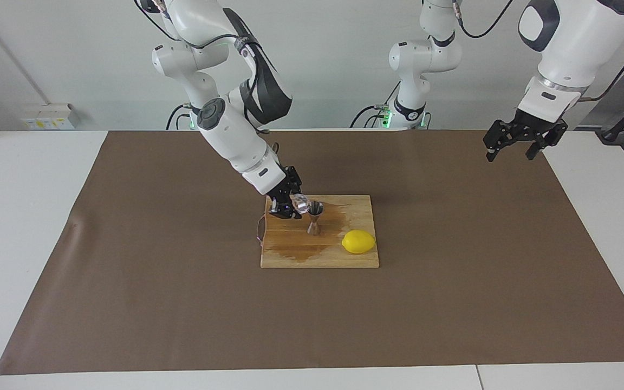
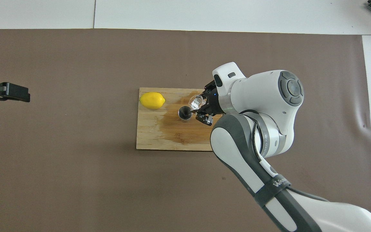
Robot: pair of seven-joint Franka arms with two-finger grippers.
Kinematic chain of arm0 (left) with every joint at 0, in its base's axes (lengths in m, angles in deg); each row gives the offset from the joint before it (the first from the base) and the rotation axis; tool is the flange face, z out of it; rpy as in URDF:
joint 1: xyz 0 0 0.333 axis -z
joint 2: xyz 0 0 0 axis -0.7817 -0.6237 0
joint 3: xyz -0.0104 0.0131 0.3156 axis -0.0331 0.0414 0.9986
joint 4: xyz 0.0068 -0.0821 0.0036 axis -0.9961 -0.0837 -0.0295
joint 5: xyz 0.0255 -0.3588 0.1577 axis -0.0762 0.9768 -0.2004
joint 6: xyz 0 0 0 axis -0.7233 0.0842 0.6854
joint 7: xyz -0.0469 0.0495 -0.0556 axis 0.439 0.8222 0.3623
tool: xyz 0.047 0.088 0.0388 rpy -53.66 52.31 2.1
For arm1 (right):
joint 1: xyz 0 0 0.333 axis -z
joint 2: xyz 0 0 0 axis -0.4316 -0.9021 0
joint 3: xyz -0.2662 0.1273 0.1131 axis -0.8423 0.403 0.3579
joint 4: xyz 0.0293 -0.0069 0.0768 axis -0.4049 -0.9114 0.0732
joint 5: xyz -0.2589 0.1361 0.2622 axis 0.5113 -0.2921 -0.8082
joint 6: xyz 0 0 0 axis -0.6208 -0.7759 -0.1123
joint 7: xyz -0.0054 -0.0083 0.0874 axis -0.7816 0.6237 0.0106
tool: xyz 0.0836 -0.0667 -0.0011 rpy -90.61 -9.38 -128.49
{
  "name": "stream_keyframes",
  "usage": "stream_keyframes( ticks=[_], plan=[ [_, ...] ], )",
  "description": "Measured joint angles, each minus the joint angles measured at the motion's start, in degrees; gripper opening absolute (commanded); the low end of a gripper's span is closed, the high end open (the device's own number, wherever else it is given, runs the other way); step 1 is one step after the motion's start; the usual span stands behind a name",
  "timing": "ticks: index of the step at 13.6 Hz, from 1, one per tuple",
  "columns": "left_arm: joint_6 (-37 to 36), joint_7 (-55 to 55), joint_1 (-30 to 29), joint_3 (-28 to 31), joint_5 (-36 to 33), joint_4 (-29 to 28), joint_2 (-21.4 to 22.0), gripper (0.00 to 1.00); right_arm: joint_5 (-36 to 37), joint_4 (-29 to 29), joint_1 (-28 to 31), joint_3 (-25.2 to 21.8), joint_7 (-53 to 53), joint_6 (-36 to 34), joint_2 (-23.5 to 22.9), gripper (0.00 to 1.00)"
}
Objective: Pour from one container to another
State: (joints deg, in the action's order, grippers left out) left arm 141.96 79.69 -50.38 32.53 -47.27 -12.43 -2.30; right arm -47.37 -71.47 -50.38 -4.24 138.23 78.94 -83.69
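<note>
A brown mat (image 1: 453,271) covers most of the table, and on its middle lies a wooden board (image 1: 290,257) with a dark wet stain spread across it. A lemon (image 1: 358,241) sits on the board toward the left arm's end.

The right arm reaches down over the board, and its gripper (image 1: 290,206) is clamped on the glass (image 1: 300,203), holding it only slightly tilted, its mouth still facing up. The jigger (image 1: 315,217) stands upright on the board just beside the glass, on the side toward the left arm's end. That is the relation to watch: the mouth of the glass is close to the jigger's open top, its long axis nearer upright than level, the lip right at the jigger's rim. I would judge the pour not to be under way just now (no stream is visible, and the stain suggests some missed).

The left gripper (image 1: 518,142) waits up over the mat's edge at its own end, fingers spread wide, empty, well apart from the board.

From above, the glass (image 2: 195,102) appears as a clear ring touching the dark circle of the jigger (image 2: 184,112), which shows how the two mouths line up; the facing view alone gives the tilt and height.
</note>
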Motion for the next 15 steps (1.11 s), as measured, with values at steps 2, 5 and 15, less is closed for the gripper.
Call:
stream_keyframes(
  ticks=[2,5,15],
  plan=[
    [0.00,0.00,0.00,0.00,0.00,0.00,0.00,1.00,1.77,0.47,-0.56,0.01,-2.31,0.00,-0.20,0.00],
    [0.00,0.00,0.00,0.00,0.00,0.00,0.00,1.00,2.11,0.95,-1.08,0.01,-2.87,0.00,-0.37,0.00],
    [-0.01,0.00,0.00,0.00,0.00,0.00,0.00,1.00,8.09,1.21,-2.80,0.00,-8.49,-0.85,-0.48,0.00]
  ],
)
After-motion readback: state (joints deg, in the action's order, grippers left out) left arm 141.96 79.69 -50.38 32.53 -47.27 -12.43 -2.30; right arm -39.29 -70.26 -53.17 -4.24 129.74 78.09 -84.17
